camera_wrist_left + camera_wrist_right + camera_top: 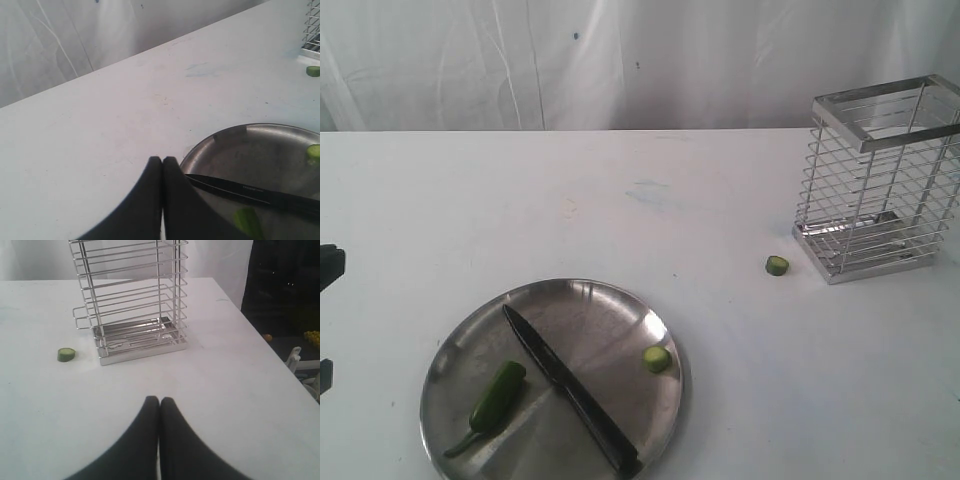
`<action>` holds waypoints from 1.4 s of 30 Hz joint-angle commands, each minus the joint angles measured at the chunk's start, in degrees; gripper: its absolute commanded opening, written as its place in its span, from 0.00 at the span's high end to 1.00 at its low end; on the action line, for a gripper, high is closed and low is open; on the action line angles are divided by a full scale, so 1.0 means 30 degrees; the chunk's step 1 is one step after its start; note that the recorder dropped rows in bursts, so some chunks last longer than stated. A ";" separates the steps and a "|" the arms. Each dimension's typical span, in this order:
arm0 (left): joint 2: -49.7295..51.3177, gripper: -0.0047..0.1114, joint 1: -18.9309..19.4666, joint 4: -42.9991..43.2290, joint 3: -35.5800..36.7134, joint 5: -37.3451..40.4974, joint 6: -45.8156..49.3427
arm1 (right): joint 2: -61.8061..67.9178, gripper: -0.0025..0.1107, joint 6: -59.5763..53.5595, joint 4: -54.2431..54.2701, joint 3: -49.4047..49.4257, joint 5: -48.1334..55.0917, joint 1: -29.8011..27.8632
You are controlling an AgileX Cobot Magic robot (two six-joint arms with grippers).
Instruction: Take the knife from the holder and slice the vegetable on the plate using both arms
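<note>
Two round green chili slices [657, 358]; one slim dark knife [570, 389] across shiny round steel plate [460, 340]; both pincers clenched, empty.

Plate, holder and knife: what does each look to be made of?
The plate looks like stainless steel: shiny, scuffed, reflective. The holder looks like chromed metal wire, with bright thin bars and a flat rim. The knife has a dark matte blade, perhaps coated steel, and a black handle, probably plastic; the pictures cannot settle that.
</note>
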 commanded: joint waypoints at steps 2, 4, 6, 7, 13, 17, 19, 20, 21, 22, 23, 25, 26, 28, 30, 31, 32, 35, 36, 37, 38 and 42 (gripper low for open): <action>-0.0098 0.96 -0.0035 -0.0287 0.0005 0.0147 -0.0102 | -0.0091 0.98 0.0162 -0.0006 -0.0038 0.0000 0.0057; -0.0098 0.96 -0.0035 -0.0287 0.0005 0.0147 -0.0102 | -0.0091 0.98 0.0162 -0.0006 -0.0038 0.0000 0.0057; -0.0098 0.96 -0.0035 -0.0287 0.0005 0.0147 -0.0102 | -0.0091 0.98 0.0162 -0.0006 -0.0038 0.0000 0.0057; -0.0098 0.96 -0.0035 -0.0287 0.0005 0.0147 -0.0102 | -0.0091 0.98 0.0162 -0.0006 -0.0038 0.0000 0.0057; -0.0098 0.96 -0.0035 -0.0287 0.0005 0.0147 -0.0102 | -0.0091 0.98 0.0162 -0.0006 -0.0038 0.0000 0.0057; -0.0098 0.96 -0.0035 -0.0287 0.0005 0.0147 -0.0102 | -0.0091 0.98 0.0162 -0.0006 -0.0038 0.0000 0.0057; -0.0098 0.96 -0.0035 -0.0287 0.0005 0.0147 -0.0102 | -0.0091 0.98 0.0162 -0.0006 -0.0038 0.0000 0.0057; -0.0098 0.96 -0.0035 -0.0287 0.0005 0.0147 -0.0102 | -0.0091 0.98 0.0162 -0.0006 -0.0038 0.0000 0.0057; -0.0098 0.96 0.0050 -0.0287 0.0005 0.0149 -0.0102 | -0.0091 0.98 0.0162 -0.0006 -0.0038 0.0000 0.0057; -0.0098 0.96 0.0174 -0.0287 0.0005 0.0266 -0.0102 | -0.0091 0.98 0.0162 -0.0006 -0.0038 0.0000 0.0057; -0.0098 0.96 0.0256 -0.0287 0.0005 0.0274 -0.0102 | -0.0091 0.98 0.0162 -0.0006 -0.0038 0.0000 0.0057; -0.0133 0.96 0.0924 -0.0287 0.0005 0.0316 -0.0102 | -0.0091 0.98 0.0162 -0.0006 -0.0038 0.0000 0.0057; -0.0133 0.96 0.1436 -0.0287 0.0005 0.0368 -0.0102 | -0.0091 0.98 0.0162 -0.0006 -0.0038 0.0000 0.0057; -0.0386 0.96 0.3269 -0.0287 0.0005 0.0906 -0.0102 | -0.0091 0.98 0.0162 -0.0006 -0.0038 0.0000 0.0057; -0.0722 0.96 0.5196 -0.0287 0.0005 0.0906 -0.0102 | -0.0091 0.98 0.0162 -0.0006 -0.0038 0.0000 0.0057; -0.0866 0.96 0.6001 -0.0287 0.0005 0.0642 -0.0102 | -0.0091 0.98 0.0162 -0.0006 -0.0038 0.0000 0.0057; -0.1004 0.96 0.6680 -0.0287 0.0005 0.0273 -0.0102 | -0.0091 0.98 0.0162 -0.0006 -0.0038 0.0000 0.0057; -0.1143 0.96 0.8022 -0.0287 0.0005 -0.0863 -0.0102 | -0.0091 0.98 0.0162 -0.0006 -0.0038 0.0000 0.0057; -0.1263 0.96 0.8365 -0.0287 0.0005 -0.1270 -0.0102 | -0.0091 0.98 0.0162 -0.0006 -0.0038 0.0000 0.0057; -0.1830 0.96 0.8630 -0.0287 0.0005 -0.2470 -0.0102 | -0.0091 0.98 0.0162 -0.0006 -0.0038 0.0000 0.0057; -0.2208 0.96 0.8591 -0.0287 0.0005 -0.3117 -0.0102 | -0.0091 0.98 0.0162 -0.0006 -0.0038 0.0000 0.0057; -0.5857 0.96 0.7893 -0.0287 0.0005 -0.6007 -0.0102 | -0.0091 0.98 0.0162 -0.0006 -0.0038 0.0000 0.0057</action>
